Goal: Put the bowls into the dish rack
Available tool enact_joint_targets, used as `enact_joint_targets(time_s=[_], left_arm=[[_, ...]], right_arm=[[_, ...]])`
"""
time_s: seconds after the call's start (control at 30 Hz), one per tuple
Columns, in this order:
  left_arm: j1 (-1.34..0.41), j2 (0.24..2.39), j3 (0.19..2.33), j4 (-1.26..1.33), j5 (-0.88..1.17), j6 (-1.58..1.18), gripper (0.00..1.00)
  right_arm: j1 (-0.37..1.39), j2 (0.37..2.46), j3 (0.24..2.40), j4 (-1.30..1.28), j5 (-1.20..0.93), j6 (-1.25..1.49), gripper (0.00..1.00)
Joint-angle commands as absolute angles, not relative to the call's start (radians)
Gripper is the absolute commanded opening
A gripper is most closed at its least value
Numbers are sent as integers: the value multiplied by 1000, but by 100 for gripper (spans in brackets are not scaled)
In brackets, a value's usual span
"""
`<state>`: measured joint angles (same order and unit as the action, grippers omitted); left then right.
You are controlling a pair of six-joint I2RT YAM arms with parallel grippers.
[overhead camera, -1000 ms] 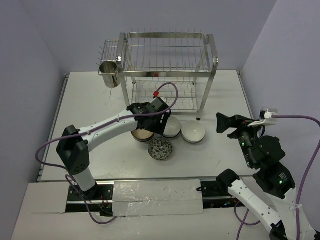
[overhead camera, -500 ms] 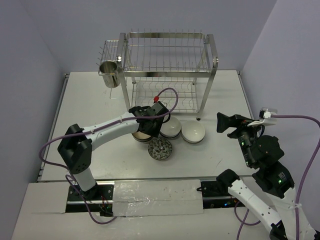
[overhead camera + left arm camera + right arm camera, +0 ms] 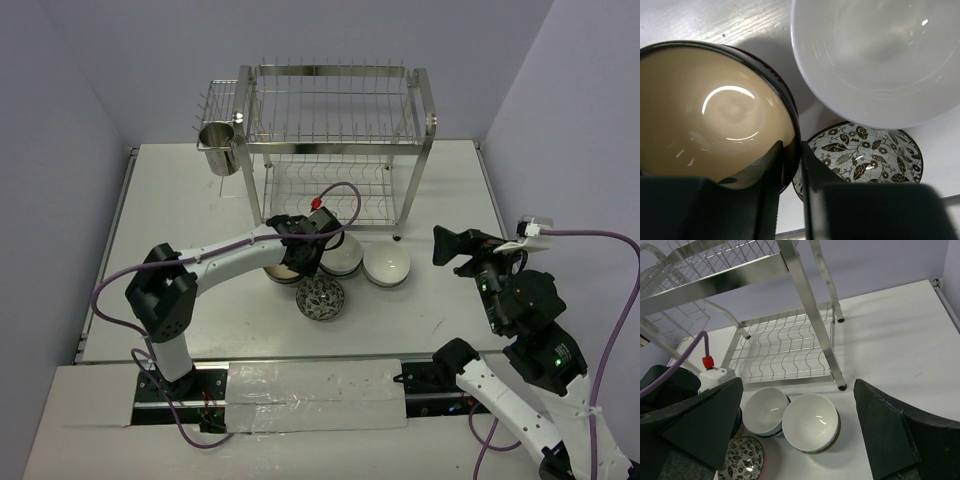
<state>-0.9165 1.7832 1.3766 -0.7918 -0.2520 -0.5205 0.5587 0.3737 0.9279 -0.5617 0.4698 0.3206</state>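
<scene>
Dark-rimmed and glossy, the tan-lined bowl [image 3: 715, 115] is sitting in another bowl on the white table [image 3: 180, 200] just in front of the dish rack [image 3: 335, 140], and the left gripper [image 3: 791, 152] is pinching its rim from above. One finger is lying inside the bowl and the other outside, with the jaws standing narrow and the rim filling the slot between them. A white bowl [image 3: 875, 60] is sitting just beside it on the right, and a second white bowl [image 3: 386, 267] is resting just beyond that one. A patterned bowl [image 3: 865, 155], black leaves on white, is lying on the near side of the group, close against the two bowls behind it. All are gathering in front of the rack's lower wire shelf, outside the frame. A steel cup [image 3: 219, 147] is hanging at the rack's left side. The right gripper [image 3: 440, 247] is hanging over the right part of the table, well apart from the bowls, its jaws spreading wide and gripping nothing.
</scene>
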Motion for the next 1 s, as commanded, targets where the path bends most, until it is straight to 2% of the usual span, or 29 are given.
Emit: enact_joint_targets(time_s=[0.0,0.07,0.1,0.2,0.43,0.67,0.8,0.97], left_arm=[[-917,1784,1410,-798,-261,-526,21],[-917,1784,1416,-801,-261,-529,17],[-916,1783,1420,-804,-259,-526,10],[-917,1772,1454,-831,-256,-520,0],[-919,1727,1578,-925,-264,-522,0],[-917,1631,1805,-980,-241,-543,0],[-917,1528,1896,-898,-131,-561,0],[-917,1428,1944,-677,-68,-595,0]], right_arm=[[566,367,927,-540,491,313,99],[566,367,927,-538,495,311,99],[566,365,927,-538,500,307,99],[568,362,930,-538,508,295,99],[566,365,933,-538,499,295,99],[566,370,942,-534,495,279,98],[566,370,948,-529,495,272,98],[566,373,956,-526,485,262,98]])
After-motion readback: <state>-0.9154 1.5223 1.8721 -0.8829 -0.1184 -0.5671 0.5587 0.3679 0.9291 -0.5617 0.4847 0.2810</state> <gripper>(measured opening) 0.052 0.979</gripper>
